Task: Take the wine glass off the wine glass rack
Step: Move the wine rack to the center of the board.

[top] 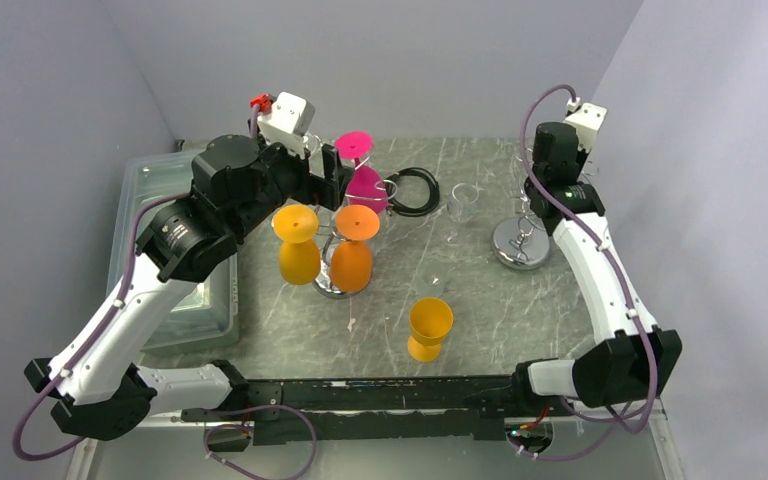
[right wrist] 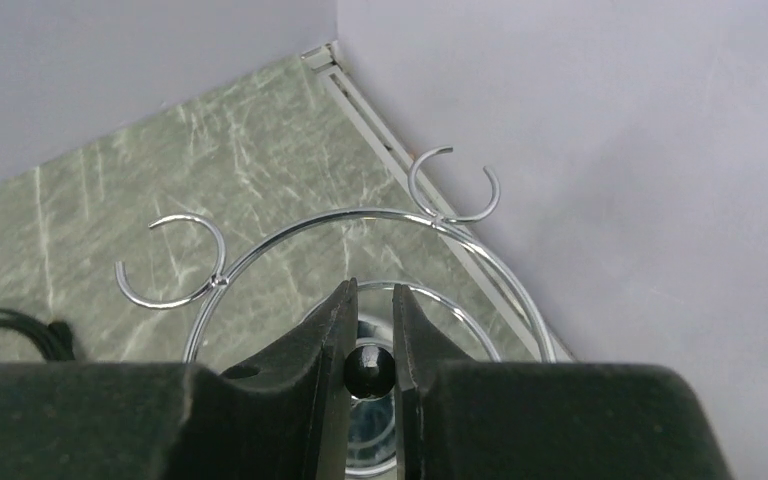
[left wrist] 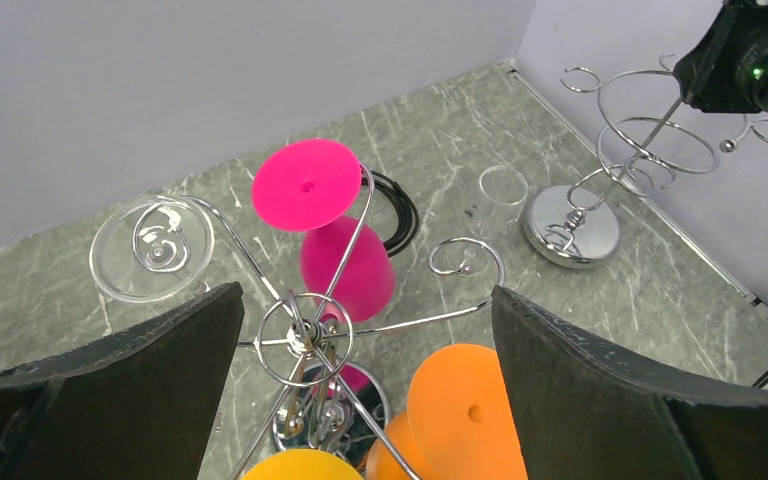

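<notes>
The wine glass rack [top: 331, 284] stands left of centre; the left wrist view shows its hub [left wrist: 305, 335] and mirror base from above. A pink glass [left wrist: 345, 265], an orange glass [top: 352, 262], a yellow-orange glass [top: 298, 258] and a clear glass [left wrist: 150, 245] hang upside down from its arms. My left gripper [top: 335, 182] is open above the hub, with a finger [left wrist: 640, 400] on each side of the rack top and touching nothing. My right gripper [right wrist: 373, 300] is shut on the black ball [right wrist: 369, 370] that tops the smaller chrome stand [top: 520, 242].
An orange glass [top: 430, 328] stands upright on the table near the front. A clear glass [top: 463, 200] stands between the two stands. A black cable coil [top: 415, 190] lies behind the rack. A clear plastic bin [top: 160, 250] sits at the left. Walls close in at the back and right.
</notes>
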{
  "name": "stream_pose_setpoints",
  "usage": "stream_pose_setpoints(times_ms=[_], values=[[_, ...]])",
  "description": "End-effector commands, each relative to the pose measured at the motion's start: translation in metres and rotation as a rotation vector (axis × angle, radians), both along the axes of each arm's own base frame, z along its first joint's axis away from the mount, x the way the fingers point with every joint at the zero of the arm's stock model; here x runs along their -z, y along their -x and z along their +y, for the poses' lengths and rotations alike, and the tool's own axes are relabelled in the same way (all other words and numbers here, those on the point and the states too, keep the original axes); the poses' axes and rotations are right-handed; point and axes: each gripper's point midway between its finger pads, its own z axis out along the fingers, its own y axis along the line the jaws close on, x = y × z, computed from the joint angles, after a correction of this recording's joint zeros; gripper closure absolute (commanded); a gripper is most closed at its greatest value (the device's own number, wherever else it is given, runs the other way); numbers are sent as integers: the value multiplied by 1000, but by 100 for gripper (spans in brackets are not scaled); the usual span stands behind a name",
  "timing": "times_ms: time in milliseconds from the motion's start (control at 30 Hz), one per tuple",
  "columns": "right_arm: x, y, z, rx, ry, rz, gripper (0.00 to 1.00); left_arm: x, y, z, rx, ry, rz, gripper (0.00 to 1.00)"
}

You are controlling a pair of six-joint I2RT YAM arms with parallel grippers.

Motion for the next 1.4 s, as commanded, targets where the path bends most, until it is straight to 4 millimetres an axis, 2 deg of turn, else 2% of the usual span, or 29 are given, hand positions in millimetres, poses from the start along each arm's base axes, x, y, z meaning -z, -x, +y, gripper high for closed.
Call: stream_pose_setpoints(times_ms=[0, 233, 333, 400, 533, 667, 867, 1133, 1367], values=[[-96, -23, -25, 52, -28, -368, 100, -9, 3, 5, -8, 23, -20, 1], [-110, -52, -41, 58, -24, -450, 100, -10, 0, 6, -23, 16, -29, 1], [-110, -69, -41, 46, -27, -472, 100, -8, -3, 6, -31, 10, -28, 1], [-107, -76, -52, 61, -22, -481, 100, -7, -4, 5, -32, 4, -26, 1], [-102, -90, -57, 63, -34, -492, 100, -6, -8, 5, -42, -8, -28, 1], [-93, -96, -63, 72, -49, -474, 100, -6, -10, 4, -45, -17, -30, 0], [-80, -93, -66, 80, -68, -437, 100, -3, -11, 0, -37, -13, -24, 1], [-60, -79, -64, 81, -96, -381, 69, -2, -10, 0, -36, 2, -22, 0], [-59, -64, -65, 94, -123, -343, 41, -3, -10, 1, -39, 9, -25, 0]])
